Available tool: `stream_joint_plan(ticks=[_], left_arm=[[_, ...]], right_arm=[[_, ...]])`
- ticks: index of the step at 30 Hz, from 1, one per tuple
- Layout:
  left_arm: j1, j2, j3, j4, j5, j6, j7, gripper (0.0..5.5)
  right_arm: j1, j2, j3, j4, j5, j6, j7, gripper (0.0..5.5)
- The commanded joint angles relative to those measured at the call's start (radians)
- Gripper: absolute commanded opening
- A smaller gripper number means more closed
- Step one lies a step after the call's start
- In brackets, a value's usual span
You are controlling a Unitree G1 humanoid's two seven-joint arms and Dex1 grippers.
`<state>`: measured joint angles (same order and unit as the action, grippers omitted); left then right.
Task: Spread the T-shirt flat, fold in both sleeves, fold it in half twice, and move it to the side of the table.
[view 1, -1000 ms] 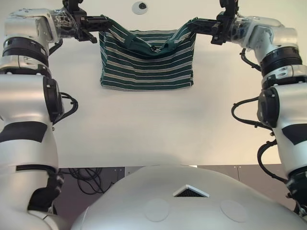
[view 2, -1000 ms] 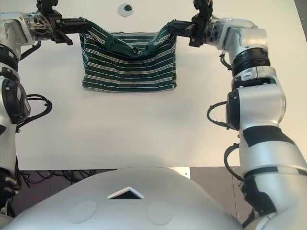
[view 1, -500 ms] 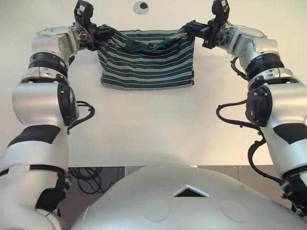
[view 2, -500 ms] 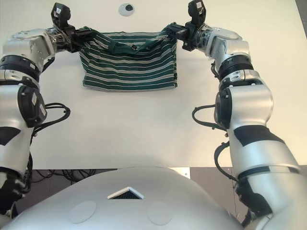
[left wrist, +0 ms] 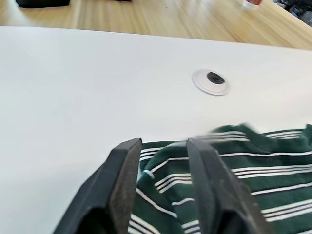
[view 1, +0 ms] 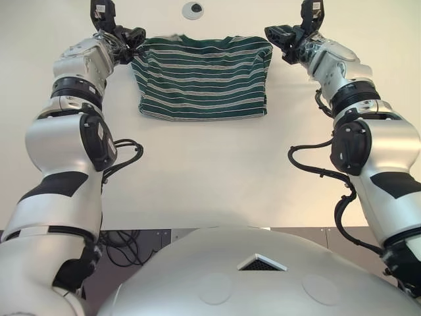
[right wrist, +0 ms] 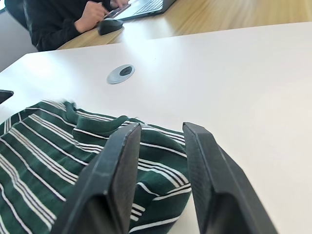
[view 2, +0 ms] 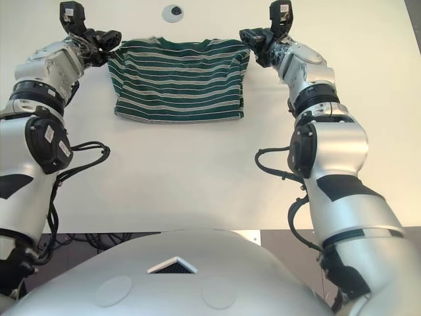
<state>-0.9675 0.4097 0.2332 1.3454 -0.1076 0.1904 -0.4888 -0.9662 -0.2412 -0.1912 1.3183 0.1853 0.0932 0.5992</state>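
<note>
The green T-shirt with white stripes [view 1: 200, 79] lies as a flat, folded rectangle on the far part of the white table [view 1: 197, 164], its collar at the far edge. My left gripper [view 1: 128, 36] hovers open just beyond the shirt's far left corner, holding nothing. In the left wrist view the open left gripper [left wrist: 163, 146] stands over the shirt's edge [left wrist: 234, 170]. My right gripper [view 1: 279, 34] is open beside the far right corner. In the right wrist view the right gripper [right wrist: 162, 129] has the shirt's corner [right wrist: 44, 146] lying below its spread fingers.
A round grey cable grommet [view 1: 193, 9] is set in the table just beyond the shirt's collar. The broad white tabletop stretches bare between the shirt and the near edge [view 1: 197, 227], and to both sides of the shirt.
Both grippers carried the lifted, sagging shirt edge away from me, laid it down at the far side and opened. The shirt went from hanging between them to lying flat.
</note>
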Motion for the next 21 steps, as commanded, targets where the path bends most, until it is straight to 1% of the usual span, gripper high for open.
stream_joint_plan(ticks=[1, 2, 3, 4, 6, 8, 9, 10, 12, 14, 18, 20, 21], left_arm=[[0.013, -0.007, 0.013, -0.003, 0.007, -0.028, 0.01, 2.37], [0.006, -0.004, 0.02, -0.011, 0.0, -0.044, -0.005, 2.42], [-0.005, 0.002, 0.022, -0.034, -0.013, -0.065, -0.08, 2.67], [-0.011, 0.007, 0.017, -0.059, -0.024, -0.078, -0.159, 2.77], [-0.004, 0.006, -0.003, -0.146, -0.05, -0.074, -0.331, 2.95], [0.05, -0.008, -0.039, -0.317, -0.08, -0.01, -0.444, 2.95], [0.098, -0.024, -0.06, -0.447, -0.106, 0.05, -0.473, 2.95], [0.153, -0.043, -0.082, -0.587, -0.132, 0.108, -0.48, 2.95], [0.291, -0.085, -0.169, -0.892, -0.168, 0.226, -0.473, 2.95], [0.418, -0.137, -0.27, -1.112, -0.179, 0.302, -0.441, 2.95], [0.674, -0.239, -0.458, -1.347, -0.122, 0.356, -0.304, 2.95], [0.741, -0.275, -0.514, -1.408, -0.121, 0.365, -0.258, 2.95], [0.757, -0.298, -0.523, -1.413, -0.124, 0.365, -0.233, 2.95]], right_arm=[[0.017, 0.003, -0.011, 0.004, -0.021, -0.028, -0.016, 1.55], [0.021, -0.008, -0.004, 0.0, -0.031, -0.045, -0.015, 1.55], [0.032, -0.026, 0.029, -0.012, -0.064, -0.074, 0.011, 1.55], [0.042, -0.041, 0.042, -0.022, -0.08, -0.089, 0.036, 1.55], [0.065, -0.076, 0.037, -0.046, -0.08, -0.102, 0.085, 1.55], [0.098, -0.116, 0.004, -0.087, -0.048, -0.104, 0.118, 1.55], [0.123, -0.131, -0.009, -0.12, -0.031, -0.1, 0.132, 1.55], [0.149, -0.142, -0.021, -0.155, -0.015, -0.091, 0.143, 1.55], [0.203, -0.154, -0.033, -0.233, -0.001, -0.074, 0.14, 1.55], [0.245, -0.159, -0.049, -0.316, 0.019, -0.045, 0.123, 1.55], [0.294, -0.139, -0.046, -0.488, 0.037, 0.04, 0.119, 1.55], [0.326, -0.134, -0.036, -0.561, 0.045, 0.087, 0.113, 1.55], [0.337, -0.127, -0.029, -0.585, 0.048, 0.108, 0.112, 1.55]])
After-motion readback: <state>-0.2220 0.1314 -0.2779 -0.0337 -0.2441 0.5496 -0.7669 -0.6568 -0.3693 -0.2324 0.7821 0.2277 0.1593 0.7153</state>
